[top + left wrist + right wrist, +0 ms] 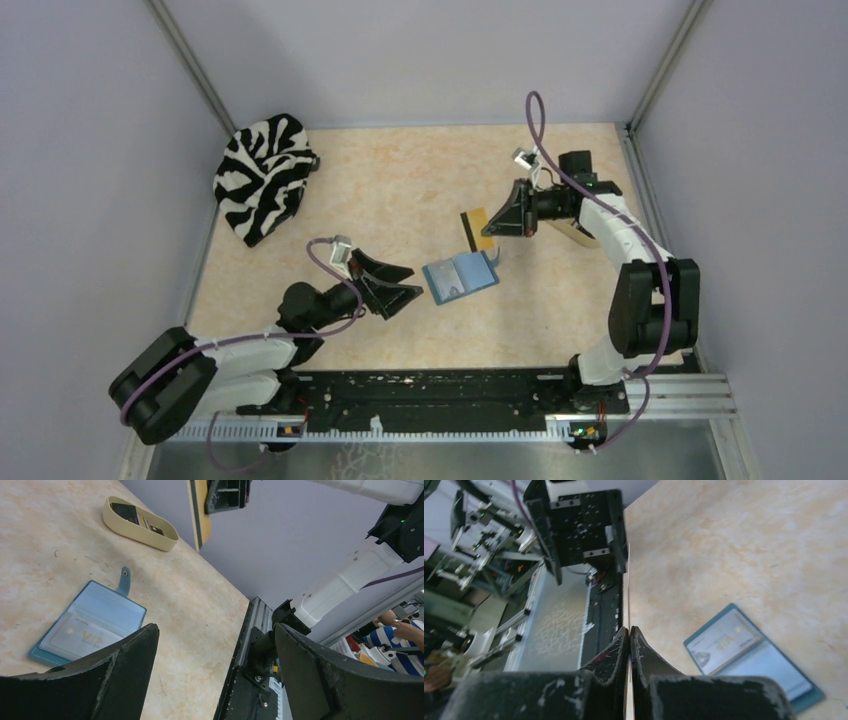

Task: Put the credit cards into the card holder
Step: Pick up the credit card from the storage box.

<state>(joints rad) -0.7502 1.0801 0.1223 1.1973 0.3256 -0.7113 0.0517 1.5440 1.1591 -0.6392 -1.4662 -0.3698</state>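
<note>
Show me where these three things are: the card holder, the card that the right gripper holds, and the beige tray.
card holder (460, 278): top external view, the middle of its open inside face.
held card (480, 232): top external view, its tan-orange face.
beige tray (136, 532): left wrist view, its near outer wall.

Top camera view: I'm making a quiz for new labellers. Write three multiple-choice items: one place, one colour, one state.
1. Where does the zebra-striped cloth lie?
A. far left corner of the beige table
B. beside the right arm's base
C. the table's middle

2. What colour is the thin card between the fingers of the right gripper?
A. green
B. tan-orange
C. red

3. How is the teal folding wallet?
A. snapped shut
B. held off the table
C. lying open on the table

Answers: 1 A, bunched by the far left walls; 2 B, its orange face shows beyond the shut fingers; 3 C, pale pockets face up, apart from the open left gripper.
</note>
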